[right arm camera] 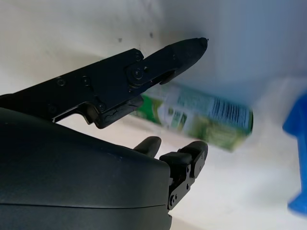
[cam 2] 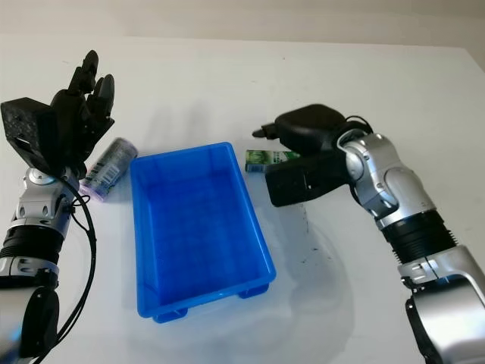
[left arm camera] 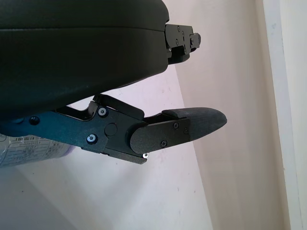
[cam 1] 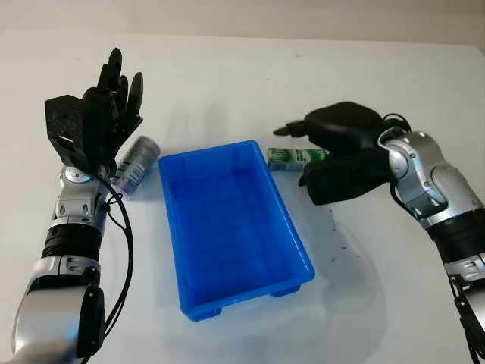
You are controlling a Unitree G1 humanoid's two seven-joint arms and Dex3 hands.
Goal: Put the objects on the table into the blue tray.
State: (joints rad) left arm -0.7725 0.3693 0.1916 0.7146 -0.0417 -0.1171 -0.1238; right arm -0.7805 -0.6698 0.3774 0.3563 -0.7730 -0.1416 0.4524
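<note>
The blue tray [cam 1: 213, 151] sits empty mid-table. Just past its far right corner lies a green package [cam 1: 288, 158] on its side. My right hand [cam 1: 298, 145] hovers over it, open, thumb on one side and fingers on the other. In the right wrist view the package [right arm camera: 206, 117] lies between the black fingers [right arm camera: 182, 50] without being touched. A grey bottle [cam 1: 137, 162] with a purple cap lies left of the tray. My left hand [cam 1: 114, 87] is raised above it, open and holding nothing; the bottle [left arm camera: 26, 149] peeks out behind its shell.
The white table [cam 1: 227, 68] stretches back beyond the tray, with a few small dark marks [cam 1: 337, 250] to the tray's right.
</note>
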